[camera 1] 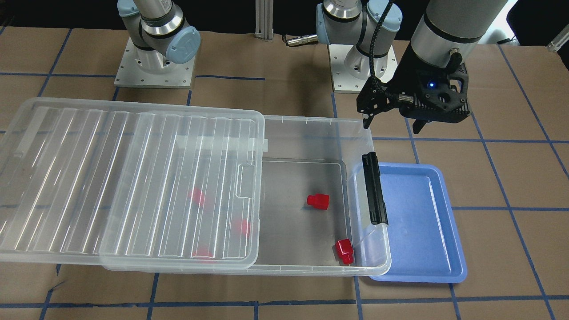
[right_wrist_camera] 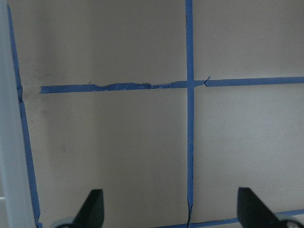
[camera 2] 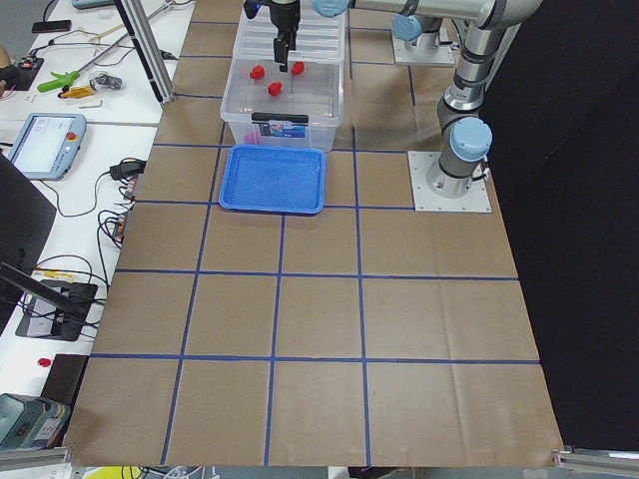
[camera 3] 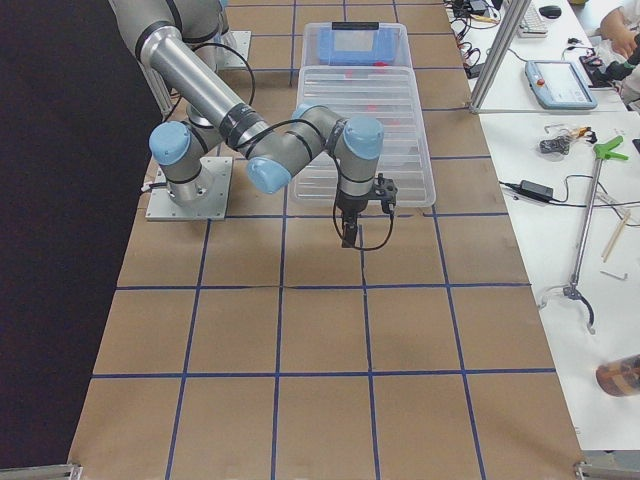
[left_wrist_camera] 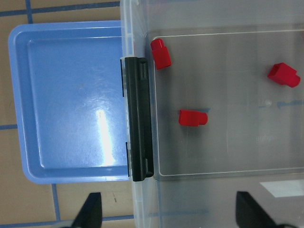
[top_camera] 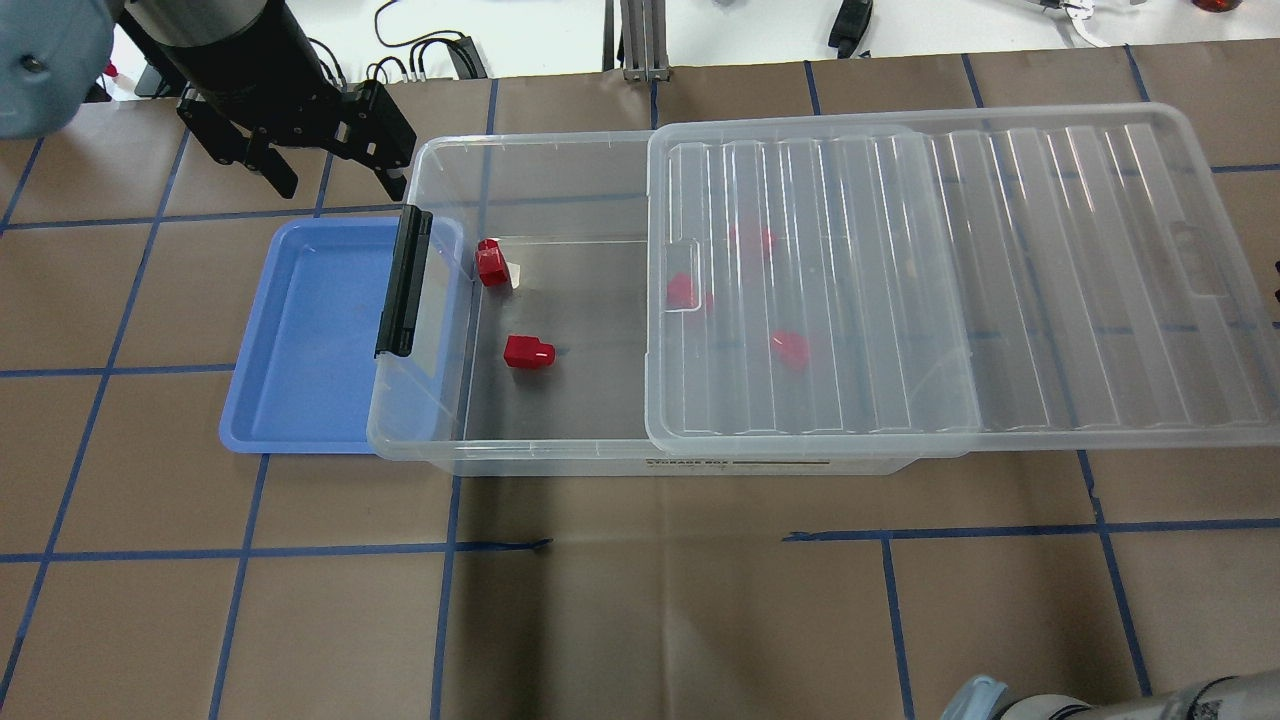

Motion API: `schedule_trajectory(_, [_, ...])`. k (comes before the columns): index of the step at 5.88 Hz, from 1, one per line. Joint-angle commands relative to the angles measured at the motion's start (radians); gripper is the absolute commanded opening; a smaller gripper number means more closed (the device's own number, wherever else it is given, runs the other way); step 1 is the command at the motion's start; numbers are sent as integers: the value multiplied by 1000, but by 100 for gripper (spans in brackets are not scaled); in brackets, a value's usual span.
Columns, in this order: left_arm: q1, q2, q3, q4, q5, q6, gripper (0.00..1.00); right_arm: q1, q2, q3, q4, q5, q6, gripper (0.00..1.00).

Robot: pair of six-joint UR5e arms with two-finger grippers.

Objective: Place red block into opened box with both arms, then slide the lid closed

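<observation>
Nearest: left fingers spread, holding nothing, by box latch end. 2 red blocks uncovered inside (3 more under lid). Also spread: right fingers, over table. Push lid squarely along rims.

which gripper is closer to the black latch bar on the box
Left. The left gripper hangs by the box's corner near the black latch bar; the right gripper is over table past the lid's far end.
</observation>
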Motion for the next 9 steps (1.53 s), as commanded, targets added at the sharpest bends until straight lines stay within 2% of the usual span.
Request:
schedule_trajectory(1, [-2, 4, -13, 34, -2, -117, 98, 6, -34, 22, 2, 10, 5, 100])
schedule_trajectory(4, [-2, 16, -18, 37, 0, -96, 98, 10, -75, 79, 2, 33, 37, 100])
schedule_trajectory(9, [-1, 19, -20, 40, -8, -42, 98, 67, -89, 95, 2, 62, 38, 100])
